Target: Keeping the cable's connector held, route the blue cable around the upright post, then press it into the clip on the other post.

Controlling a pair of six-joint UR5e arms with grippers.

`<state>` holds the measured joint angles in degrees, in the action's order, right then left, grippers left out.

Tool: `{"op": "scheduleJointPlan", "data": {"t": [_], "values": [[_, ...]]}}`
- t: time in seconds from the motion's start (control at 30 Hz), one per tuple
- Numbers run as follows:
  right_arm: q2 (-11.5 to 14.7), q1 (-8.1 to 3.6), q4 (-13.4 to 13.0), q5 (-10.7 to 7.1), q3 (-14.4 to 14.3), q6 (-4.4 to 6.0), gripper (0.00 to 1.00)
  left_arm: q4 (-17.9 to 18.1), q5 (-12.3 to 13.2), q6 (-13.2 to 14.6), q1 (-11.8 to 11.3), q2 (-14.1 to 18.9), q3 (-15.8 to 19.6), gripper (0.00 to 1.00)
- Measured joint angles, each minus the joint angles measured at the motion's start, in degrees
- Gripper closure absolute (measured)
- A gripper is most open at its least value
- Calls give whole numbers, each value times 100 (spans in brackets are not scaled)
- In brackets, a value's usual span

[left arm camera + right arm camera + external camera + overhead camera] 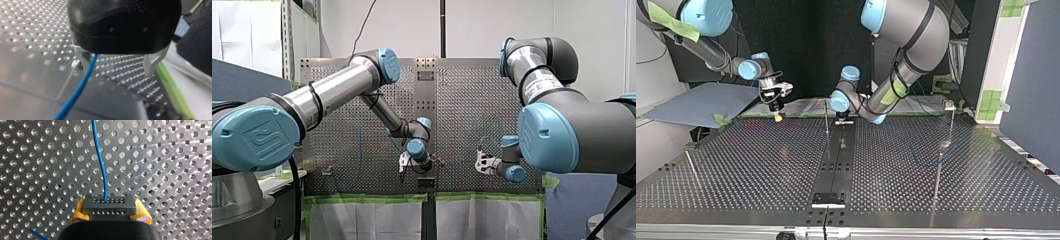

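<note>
My right gripper (110,208) has its yellow pads shut on a dark grey connector (109,202) with rows of holes. The blue cable (101,162) leaves the connector and runs ahead over the perforated plate. My left gripper (116,66) is open, its pale fingers (152,63) wide apart. The blue cable (82,83) passes just inside one finger, loose and ungripped. In the top view my right gripper (779,116) hangs at the far left and my left gripper (844,120) at the far middle, beside a thin upright post (826,117). A taller post with a clip (949,106) stands at the right.
Another thin post (692,167) leans at the top view's left edge. A dark bracket (828,200) sits at the plate's near middle. Green tape (372,198) lines the plate's edge in the front view. A second stretch of blue cable (37,233) lies beside my right gripper.
</note>
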<state>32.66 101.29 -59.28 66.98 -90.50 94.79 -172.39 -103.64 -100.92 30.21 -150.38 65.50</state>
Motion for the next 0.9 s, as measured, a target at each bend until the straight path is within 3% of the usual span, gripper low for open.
{"op": "scheduleJointPlan", "data": {"t": [0.37,0.67,0.9], "values": [[0,-8,27,0,0,0,100,-511,-438,0,417,87,36,0],[-3,-25,33,0,2,8,100,-260,-529,-40,541,537,499,0],[-4,-30,61,-7,0,7,100,-240,-474,-19,575,618,854,0]]}}
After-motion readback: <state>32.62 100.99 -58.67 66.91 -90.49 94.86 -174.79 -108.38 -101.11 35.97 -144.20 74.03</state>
